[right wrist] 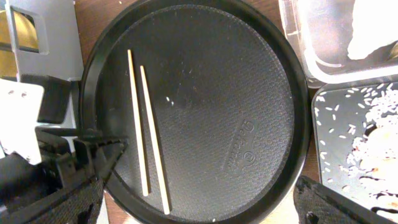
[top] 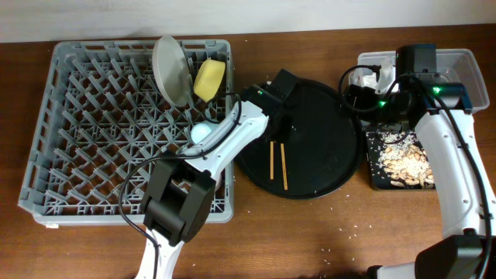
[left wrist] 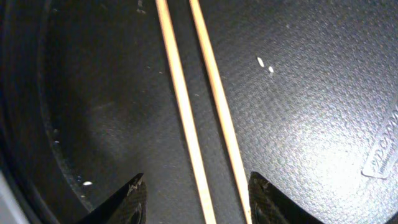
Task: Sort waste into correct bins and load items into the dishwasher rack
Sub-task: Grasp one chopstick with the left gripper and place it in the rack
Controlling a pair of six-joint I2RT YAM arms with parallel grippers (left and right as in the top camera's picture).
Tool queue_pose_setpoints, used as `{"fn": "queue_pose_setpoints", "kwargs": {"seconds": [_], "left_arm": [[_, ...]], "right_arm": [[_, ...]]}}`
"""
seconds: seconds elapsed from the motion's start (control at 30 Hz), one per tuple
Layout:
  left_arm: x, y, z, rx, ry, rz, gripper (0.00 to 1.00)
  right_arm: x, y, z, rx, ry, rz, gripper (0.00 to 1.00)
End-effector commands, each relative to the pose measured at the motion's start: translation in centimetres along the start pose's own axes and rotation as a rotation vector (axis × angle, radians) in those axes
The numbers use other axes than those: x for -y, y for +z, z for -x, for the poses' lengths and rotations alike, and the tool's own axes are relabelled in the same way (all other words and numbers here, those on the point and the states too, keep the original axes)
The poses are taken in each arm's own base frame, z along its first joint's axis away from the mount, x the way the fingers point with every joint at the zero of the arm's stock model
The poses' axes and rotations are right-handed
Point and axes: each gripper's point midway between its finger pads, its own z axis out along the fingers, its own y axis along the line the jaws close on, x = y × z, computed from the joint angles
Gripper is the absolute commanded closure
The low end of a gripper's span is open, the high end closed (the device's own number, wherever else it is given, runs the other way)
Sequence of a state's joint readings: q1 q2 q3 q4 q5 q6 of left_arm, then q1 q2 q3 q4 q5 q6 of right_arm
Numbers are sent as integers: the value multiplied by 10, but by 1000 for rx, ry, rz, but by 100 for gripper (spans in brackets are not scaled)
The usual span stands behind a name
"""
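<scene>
**Chopsticks (left wrist: pixel 186 124) could split in the pinch**

Left gripper (left wrist: pixel 196 186) hangs half open and empty, jaws straddling the pair lying side by side on the round black tray (left wrist: pixel 311 112). Closing may pinch one and roll the other away, short of the dishwasher rack (top: pixel 101 139).

Two wooden chopsticks (left wrist: pixel 185 112) lie side by side, close but apart, on a black textured tray (left wrist: pixel 311 124). The hand (left wrist: pixel 196 190) is half open, and the chopsticks run between its dark fingertips (left wrist: pixel 127 202). A few white crumbs (left wrist: pixel 261 61) dot the tray.
</scene>
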State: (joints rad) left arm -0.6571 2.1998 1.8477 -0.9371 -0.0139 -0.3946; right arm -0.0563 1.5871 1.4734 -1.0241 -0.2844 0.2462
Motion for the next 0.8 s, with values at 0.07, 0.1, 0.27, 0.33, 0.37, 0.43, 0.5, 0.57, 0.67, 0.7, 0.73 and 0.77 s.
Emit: {"fn": "queue_pose_setpoints", "kwargs": {"seconds": [0.07, 0.1, 0.27, 0.33, 0.37, 0.43, 0.5, 0.57, 0.67, 0.7, 0.73, 0.77], "left_arm": [[2, 3, -1, -32, -11, -52, 53], [-3, 3, -1, -41, -23, -51, 55], [-14, 27, -30, -182, 1, -31, 55], [-9, 37, -37, -194, 31, -2, 55], [-8, 38, -39, -197, 38, 4, 55], [-8, 40, -39, -197, 39, 7, 55], [-8, 46, -41, -205, 39, 10, 57], [-9, 52, -44, -219, 39, 14, 59], [-8, 53, -43, -207, 55, 36, 66], [-7, 53, -44, -200, 66, 52, 66], [-4, 53, -45, -190, 85, 74, 67], [0, 53, -44, -176, 103, 94, 70]], "right_arm": [[1, 2, -1, -6, -7, -9, 2], [1, 2, -1, -6, -8, -9, 1], [1, 2, -1, -6, -8, -9, 2], [1, 2, -1, -6, -8, -9, 2], [1, 2, -1, -6, -7, -9, 1], [1, 2, -1, -6, -7, -9, 1], [1, 2, -1, -6, -8, -9, 1], [1, 2, -1, -6, -7, -9, 1], [1, 2, -1, -6, -7, -9, 2], [1, 2, -1, -6, -7, -9, 2], [1, 2, -1, -6, -8, -9, 2], [1, 2, -1, -6, -8, -9, 2]]}}
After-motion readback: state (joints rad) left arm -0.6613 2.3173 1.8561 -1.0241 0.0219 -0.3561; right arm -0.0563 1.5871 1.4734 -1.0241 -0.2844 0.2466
